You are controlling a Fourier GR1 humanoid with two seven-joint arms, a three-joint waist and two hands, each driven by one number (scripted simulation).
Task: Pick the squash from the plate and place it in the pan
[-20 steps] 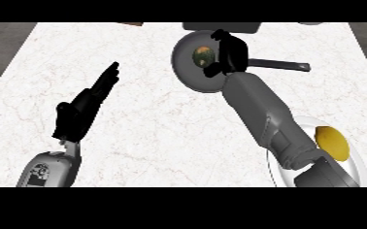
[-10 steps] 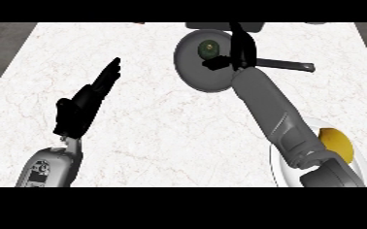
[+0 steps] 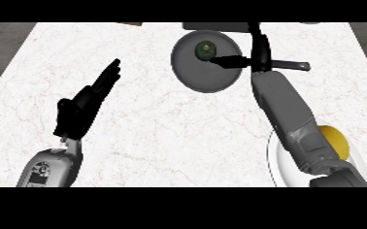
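Where the right hand (image 3: 247,53) earlier curled over the pan, its fingers are now released and drawn back toward the handle.
One dark green squash (image 3: 206,50) lies in the one grey pan (image 3: 204,80); one white plate (image 3: 281,162) holds one yellow item (image 3: 335,140). Left hand (image 3: 84,104) is held, fingers straight, above the marble counter (image 3: 165,136). No writing shows.

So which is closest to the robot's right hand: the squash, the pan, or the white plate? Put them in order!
Measured from the right hand in the head view:
1. Pan: just left of the hand, whose thumb reaches over it.
2. Squash: inside the pan, toward its far side.
3. White plate: far back at the near right corner.
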